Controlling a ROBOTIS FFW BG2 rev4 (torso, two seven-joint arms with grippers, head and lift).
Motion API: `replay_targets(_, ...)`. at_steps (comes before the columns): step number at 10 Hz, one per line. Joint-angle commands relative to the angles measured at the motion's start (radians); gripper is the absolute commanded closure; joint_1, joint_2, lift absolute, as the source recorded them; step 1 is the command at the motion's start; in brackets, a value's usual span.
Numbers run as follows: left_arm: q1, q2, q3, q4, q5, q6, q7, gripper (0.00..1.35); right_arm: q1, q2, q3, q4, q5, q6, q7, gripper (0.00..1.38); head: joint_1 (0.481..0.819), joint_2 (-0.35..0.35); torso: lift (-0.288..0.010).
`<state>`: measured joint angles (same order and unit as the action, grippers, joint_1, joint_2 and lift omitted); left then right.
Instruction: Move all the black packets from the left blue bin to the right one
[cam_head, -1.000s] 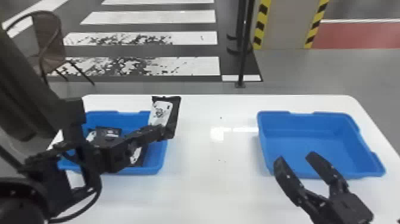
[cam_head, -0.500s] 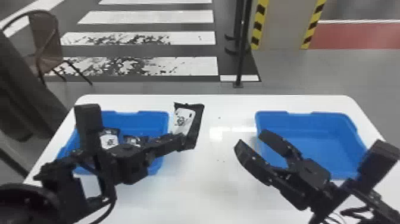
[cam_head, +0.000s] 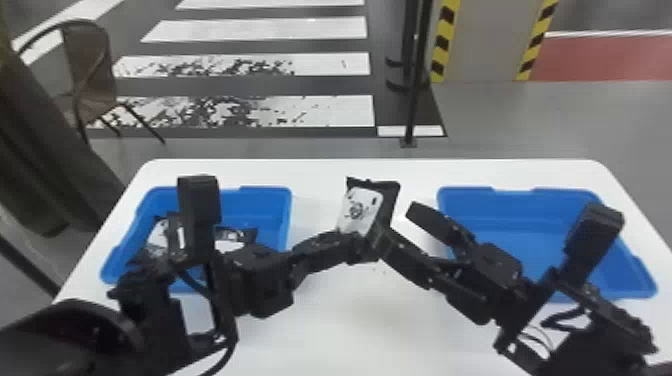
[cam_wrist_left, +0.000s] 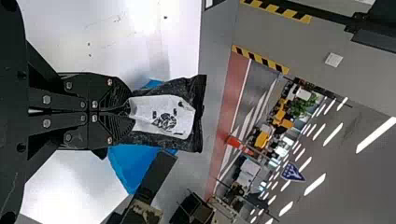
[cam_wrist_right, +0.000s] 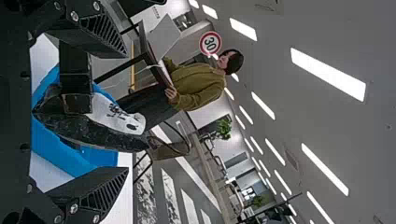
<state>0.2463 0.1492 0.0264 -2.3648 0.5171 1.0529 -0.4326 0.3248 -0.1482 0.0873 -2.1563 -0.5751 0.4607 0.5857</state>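
Observation:
Mid-table in the head view, my left gripper (cam_head: 357, 247) holds up a black packet (cam_head: 361, 207) with a white label. In the left wrist view, the left gripper (cam_wrist_left: 128, 112) is closed on one end of the packet (cam_wrist_left: 163, 116). My right gripper (cam_head: 395, 227) stands open beside the packet in the head view. The packet (cam_wrist_right: 114, 114) lies between the spread fingers of the right gripper (cam_wrist_right: 126, 112) in the right wrist view. Several packets (cam_head: 237, 235) lie in the left blue bin (cam_head: 255, 197), partly hidden by the left arm. The right blue bin (cam_head: 525, 220) is partly covered by the right arm.
Both bins stand on a white table (cam_head: 340, 325), one at each side. A chair (cam_head: 90, 75) and a thin black post (cam_head: 415, 90) stand on the floor beyond the table.
My left gripper has carried the packet rightward from the left bin to mid-table. The right gripper has moved left and up from the right bin's front, staying open, and has come beside the packet.

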Motion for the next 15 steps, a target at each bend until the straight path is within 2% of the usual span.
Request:
replay_targets(1,-0.003,0.003,-0.024,0.0,0.017,0.002,0.0,1.21,-0.035,-0.001,0.012,0.022,-0.003,0.001,-0.003,0.17,0.695,0.044,-0.14)
replay_targets(3,-0.011,0.004,-0.046,0.0,0.031,0.002,0.0,1.21,-0.055,-0.002,0.018,0.057,-0.007,0.001,-0.009,0.18,0.695,0.026,-0.14)
replay_targets(4,-0.011,0.006,-0.048,0.0,0.035,0.005,0.0,1.21,-0.06,-0.004,0.026,0.062,-0.025,0.001,-0.009,0.3,0.695,0.016,-0.14)
replay_targets(5,-0.008,0.006,-0.05,0.0,0.035,0.007,0.002,1.21,-0.062,-0.004,0.032,0.069,-0.035,0.001,-0.009,0.82,0.695,0.014,-0.14)
replay_targets(6,-0.006,0.006,-0.05,0.0,0.037,0.007,0.002,1.21,-0.062,-0.002,0.032,0.069,-0.033,0.001,-0.01,1.22,0.695,0.017,-0.14)
replay_targets(7,-0.006,0.004,-0.05,0.0,0.039,0.007,0.002,1.21,-0.062,-0.004,0.032,0.069,-0.035,-0.007,-0.012,1.28,0.695,0.018,-0.14)
replay_targets(9,-0.003,0.004,-0.05,0.002,0.057,0.007,0.005,1.18,-0.057,-0.002,0.034,0.071,-0.039,-0.029,-0.012,1.28,0.695,0.016,-0.14)
replay_targets(10,0.004,0.003,-0.05,0.005,0.077,0.005,0.011,0.85,-0.057,-0.002,0.034,0.071,-0.039,-0.039,-0.012,1.28,0.695,0.014,-0.14)
replay_targets(11,0.019,0.001,-0.042,0.002,0.085,-0.007,0.011,0.36,-0.06,-0.002,0.03,0.076,-0.041,-0.046,-0.012,1.28,0.695,0.01,-0.14)
replay_targets(12,0.043,-0.005,-0.024,0.002,0.085,-0.027,0.011,0.07,-0.062,-0.002,0.008,0.081,-0.035,-0.051,-0.012,1.28,0.695,0.008,-0.14)
replay_targets(15,0.146,-0.033,0.089,-0.044,0.083,-0.052,0.011,0.17,-0.114,-0.017,-0.125,0.165,0.019,-0.063,-0.027,1.28,0.695,-0.018,-0.14)
